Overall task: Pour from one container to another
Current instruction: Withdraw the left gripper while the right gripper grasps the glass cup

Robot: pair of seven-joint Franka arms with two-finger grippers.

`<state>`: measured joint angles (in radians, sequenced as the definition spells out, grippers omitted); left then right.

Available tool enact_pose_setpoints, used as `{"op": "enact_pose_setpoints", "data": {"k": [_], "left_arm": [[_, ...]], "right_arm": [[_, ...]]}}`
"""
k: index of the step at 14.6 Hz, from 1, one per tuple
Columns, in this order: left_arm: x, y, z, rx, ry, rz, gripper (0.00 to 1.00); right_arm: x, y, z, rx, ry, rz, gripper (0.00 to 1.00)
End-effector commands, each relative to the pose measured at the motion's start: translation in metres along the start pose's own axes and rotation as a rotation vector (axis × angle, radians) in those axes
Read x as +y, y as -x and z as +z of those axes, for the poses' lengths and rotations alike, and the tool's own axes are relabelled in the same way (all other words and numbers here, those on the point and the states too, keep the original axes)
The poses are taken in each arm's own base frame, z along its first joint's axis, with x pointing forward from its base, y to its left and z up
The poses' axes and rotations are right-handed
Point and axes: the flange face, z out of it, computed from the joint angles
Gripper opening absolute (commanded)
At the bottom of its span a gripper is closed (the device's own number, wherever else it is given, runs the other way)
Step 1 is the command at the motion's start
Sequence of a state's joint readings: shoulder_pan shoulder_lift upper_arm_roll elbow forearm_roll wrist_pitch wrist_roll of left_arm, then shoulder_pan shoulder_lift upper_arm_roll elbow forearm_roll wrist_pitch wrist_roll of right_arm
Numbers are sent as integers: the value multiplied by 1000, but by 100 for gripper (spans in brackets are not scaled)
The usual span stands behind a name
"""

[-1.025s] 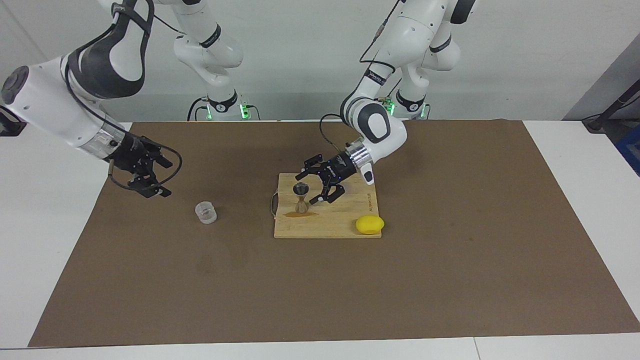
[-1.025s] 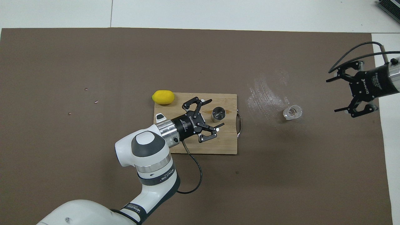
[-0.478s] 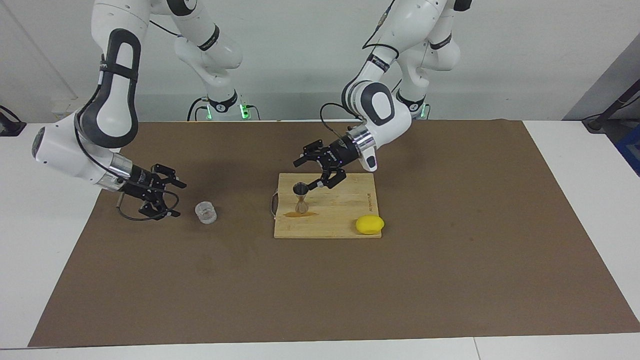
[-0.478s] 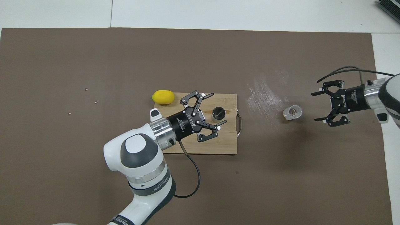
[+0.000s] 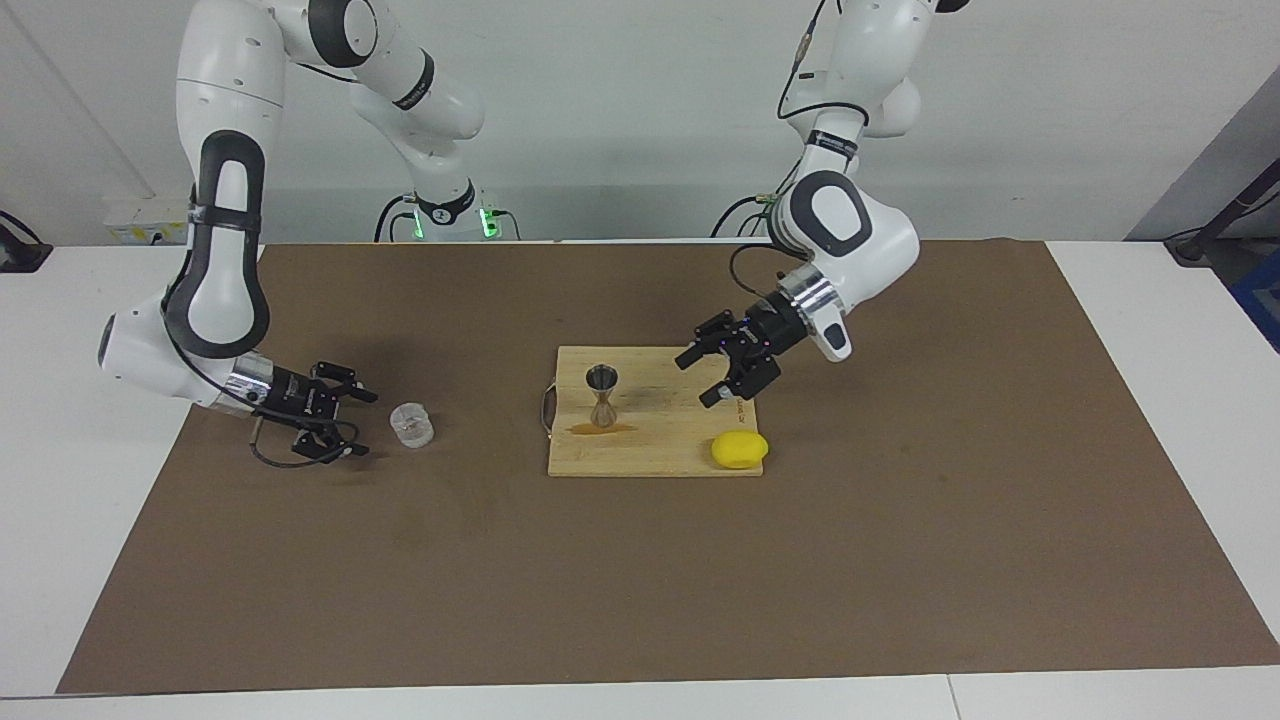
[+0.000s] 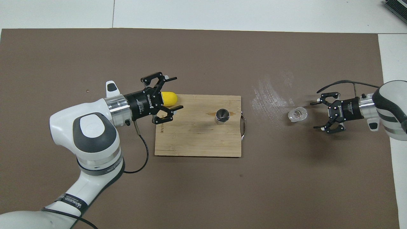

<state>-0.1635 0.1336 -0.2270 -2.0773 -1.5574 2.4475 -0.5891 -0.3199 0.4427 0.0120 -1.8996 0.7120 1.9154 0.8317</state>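
Right gripper (image 5: 343, 423) hangs low over the mat (image 5: 900, 560), jaws spread wide and empty, its fingers pointing at the cup (image 5: 411, 424). Taking the overhead view as a clock face centred on the cup (image 6: 298, 114), this gripper (image 6: 319, 114) sits at about 3 o'clock, just beside the cup and not touching it; a gap of bare mat (image 6: 95, 47) shows between fingertips and rim.

Left gripper (image 5: 708, 375) hovers, likewise spread wide and holding nothing, over the board (image 5: 690, 445) at its edge toward the left arm's end of the table. In the overhead view it (image 6: 174, 93) covers part of the lemon (image 6: 169, 98), which the facing view shows lying clear of it.

Largest to smallest:
- Mat: brown, covers most of the table; a whitish smear (image 6: 270, 97) lies at about 10 o'clock from the cup.
- Board (image 6: 197, 140): wooden, mid-table, with a metal handle (image 6: 243, 127) on the edge toward the cup.
- Lemon (image 5: 740, 449): at the board's corner farther from the robots, toward the left arm's end.
- Cup: clear, upright on the mat, well apart from the board.
- Jigger (image 5: 601, 396): upright on the board, mouth up (image 6: 222, 115), at about 9 o'clock from the cup, with a brown wet patch (image 5: 600, 429) at its foot.
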Motion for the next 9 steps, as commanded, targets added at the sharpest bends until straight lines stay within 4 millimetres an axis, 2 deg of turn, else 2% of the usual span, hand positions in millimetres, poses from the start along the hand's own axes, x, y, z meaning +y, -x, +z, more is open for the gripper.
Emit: {"op": "enact_pose_setpoints", "data": {"k": [1,4,6,9], "left_arm": [[40,-9,-39,43,-77,168,100],[75,-21,-80,160,-183,361,100],[97,-29,-113,255,-236,470,100],[124,-22,-151,360,-381,627,100]], "right_arm": [[2,6,11,-9,-31,-17,100],[-4,29,34,-42,-35,-27,100],[2,28,39,-46,-23,-19,100],[4,30,42,-55,-13,-19,100]]}}
